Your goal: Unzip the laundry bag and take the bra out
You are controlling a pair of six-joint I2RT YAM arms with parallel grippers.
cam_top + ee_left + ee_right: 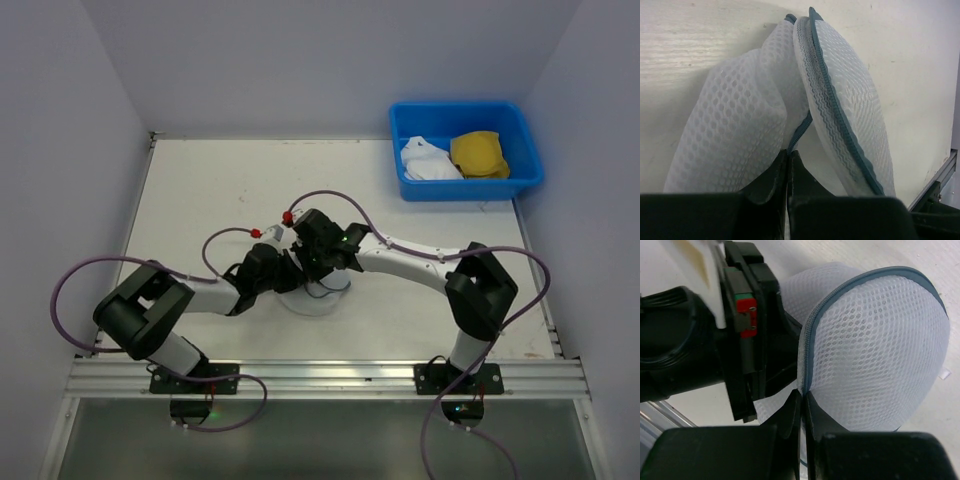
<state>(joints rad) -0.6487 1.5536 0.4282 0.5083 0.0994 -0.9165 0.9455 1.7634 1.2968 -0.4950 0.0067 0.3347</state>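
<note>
The laundry bag (pixel 316 297) is a white mesh pouch in the middle of the table, mostly hidden under both grippers. In the left wrist view the bag (pixel 735 125) shows two mesh halves parted along the blue-grey zipper line (pixel 832 95). My left gripper (pixel 789 153) is shut on the zipper band at the bag's back part. My right gripper (pixel 803 395) is shut on the zipper line (pixel 807 340) of the bag (pixel 880 345), right next to the left gripper's body. No yellow shows through the mesh. A mustard-yellow bra (pixel 478 153) lies in the blue bin.
The blue plastic bin (pixel 463 187) stands at the back right with a white cloth (pixel 428 160) beside the bra. An aluminium rail (pixel 320 375) runs along the near table edge. Both arms (pixel 420 258) meet over the table's middle.
</note>
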